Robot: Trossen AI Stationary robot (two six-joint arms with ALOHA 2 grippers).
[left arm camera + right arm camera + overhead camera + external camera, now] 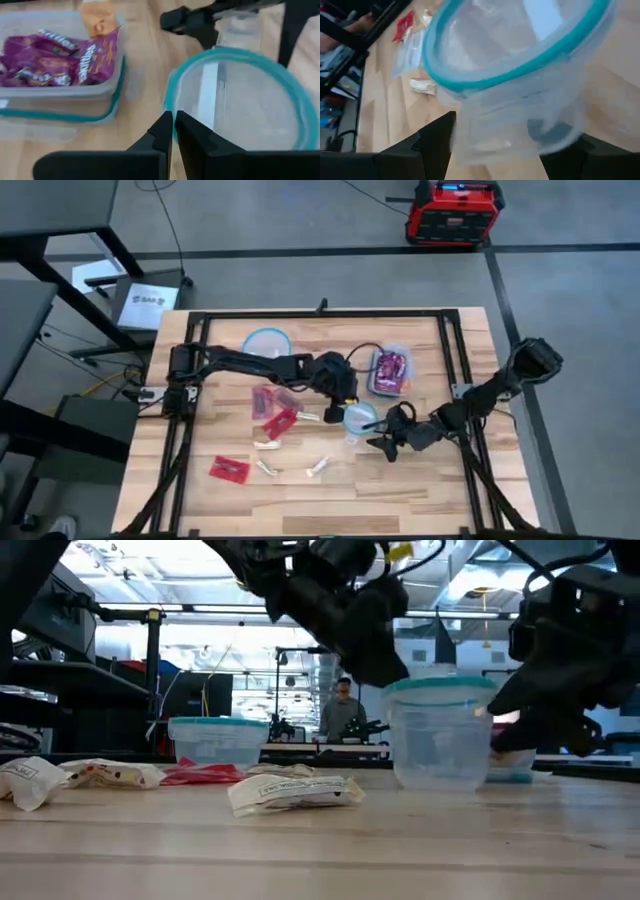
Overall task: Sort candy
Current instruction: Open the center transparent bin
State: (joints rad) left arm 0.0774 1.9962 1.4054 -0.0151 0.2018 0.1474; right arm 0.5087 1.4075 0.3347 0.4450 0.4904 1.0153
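A clear round container (360, 418) with a blue rim stands upright on the table at centre right. My left gripper (173, 131) hovers shut just above its rim (172, 107), with nothing between the fingers. My right gripper (500, 150) comes from the table's right and has its open fingers beside the container. Loose candy lies on the wood to the left: red packets (272, 405) (229, 469) and white sticks (266, 444) (317, 467). Purple packets (45, 62) fill a rectangular container (390, 370). My right gripper is open at the round container's right side and does not hold it. The fingers come about level from the table's right side. The container stands upright with its base on the table (440, 780).
A second round blue-rimmed container (267, 342) stands at the far side, left of centre. A black frame (450, 350) runs around the tabletop. Bare wood lies along the near edge (330, 510).
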